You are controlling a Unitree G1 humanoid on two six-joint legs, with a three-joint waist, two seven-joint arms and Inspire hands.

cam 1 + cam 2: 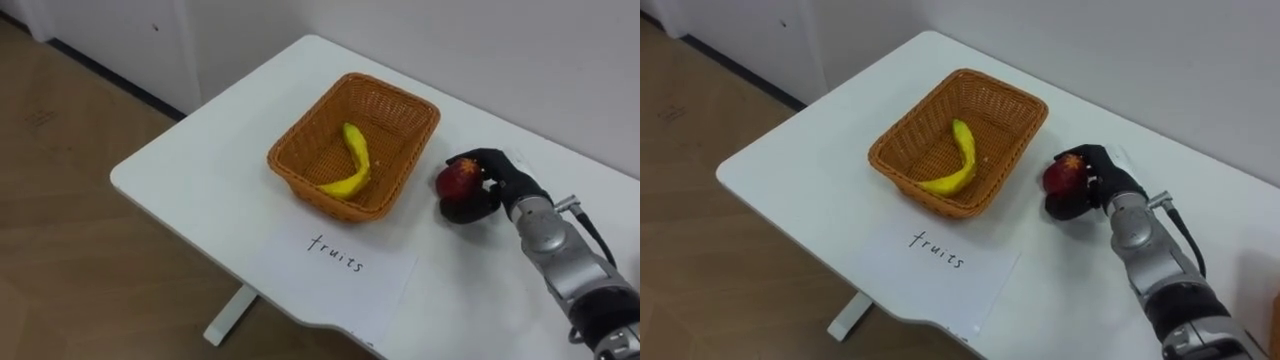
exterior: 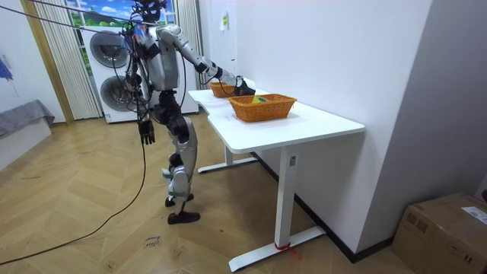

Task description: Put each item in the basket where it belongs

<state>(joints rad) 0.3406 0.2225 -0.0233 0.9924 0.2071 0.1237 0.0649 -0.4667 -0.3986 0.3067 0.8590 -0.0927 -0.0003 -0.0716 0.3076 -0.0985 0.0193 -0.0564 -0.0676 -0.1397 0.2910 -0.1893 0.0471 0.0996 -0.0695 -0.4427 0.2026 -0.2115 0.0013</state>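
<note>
Centre right, the right robot hand (image 1: 503,178) grasps a red apple (image 1: 457,180) beside the wicker basket (image 1: 395,92) holding a banana (image 1: 357,160), likely bound there.

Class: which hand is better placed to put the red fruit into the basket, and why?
Right. The right hand grips the red fruit beside the basket holding the banana; the left hand hangs by its side, away from the table.

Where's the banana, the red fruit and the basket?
banana (image 1: 360,155), left eye view, on its curved middle.
red fruit (image 1: 458,180), left eye view, on its red skin.
basket (image 1: 318,125), left eye view, on its left inner wall.
</note>
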